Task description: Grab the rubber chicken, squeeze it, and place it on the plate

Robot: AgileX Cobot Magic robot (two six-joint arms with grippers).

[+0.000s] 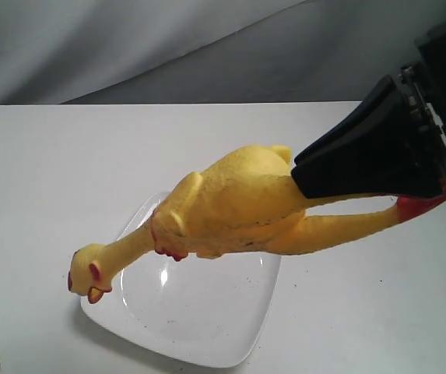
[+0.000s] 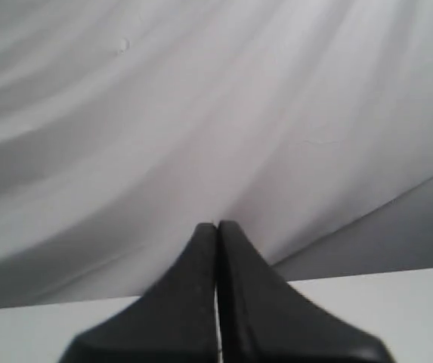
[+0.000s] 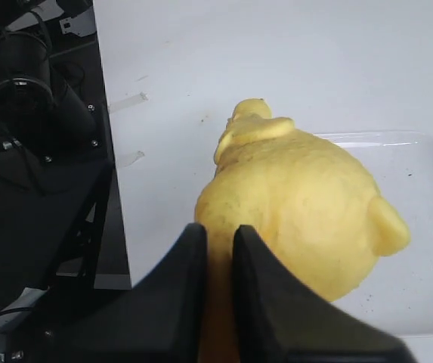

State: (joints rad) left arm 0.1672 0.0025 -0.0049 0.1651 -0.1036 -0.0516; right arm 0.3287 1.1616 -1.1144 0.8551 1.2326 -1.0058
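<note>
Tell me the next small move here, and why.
Probably lower the right gripper, shut on the rubber chicken near its legs, towards the plate. The body hangs tilted over the plate, apparently clear of it, with the head out over its left corner.

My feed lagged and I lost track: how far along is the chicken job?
Pickup looks done: the right gripper is shut on the rubber chicken, holding it over the plate. Whether the squeeze happened can't be told. Remaining: lower it onto the plate and release. The left gripper is shut, holding nothing.
</note>
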